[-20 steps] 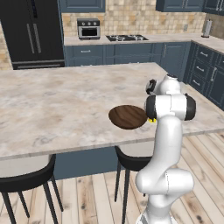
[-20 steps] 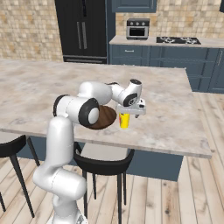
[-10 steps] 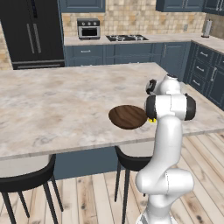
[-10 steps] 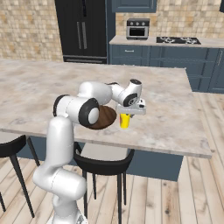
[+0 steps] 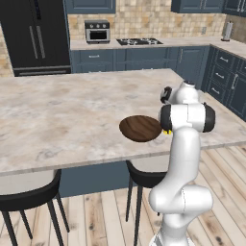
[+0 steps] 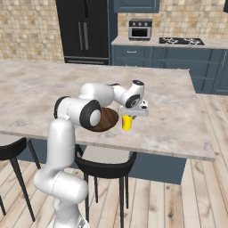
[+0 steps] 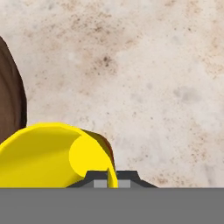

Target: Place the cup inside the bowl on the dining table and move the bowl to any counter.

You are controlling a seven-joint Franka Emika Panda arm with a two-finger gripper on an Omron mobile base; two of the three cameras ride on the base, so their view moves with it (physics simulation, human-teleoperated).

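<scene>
Nothing much shifts vs a sec ago tbh: arm, bowl and cup sit in the same spots, the only change is the claw, which snaps from wide to pinched on the rim of the small yellow cylindrical cup. In the hand view the two dark tips sit tight on either side of the thin yellow wall of the cup, so it's a wall pinch, not a grip around the whole body.

Cup is upright on the big beige-grey veined marble desk, just beside the right edge of the wide shallow dark brown wooden bowl, close to the desk's front edge. From the left base cam the bowl is plain to see, w/ only a sliver of yellow peeking past the arm.

What could go wrong imo:
- rim pinch on one wall = cup can swing or pivot once lifted, maybe slip out
- bowl is right next to it, so too low a lift and the cup base clips the bowl rim and shoves it, prob toward the front edge
- dropping it off-centre in such a shallow bowl, it could tip and roll out
- later, carrying the bowl to the stone worktop by the black hob, a loose cup could rattle out
</scene>
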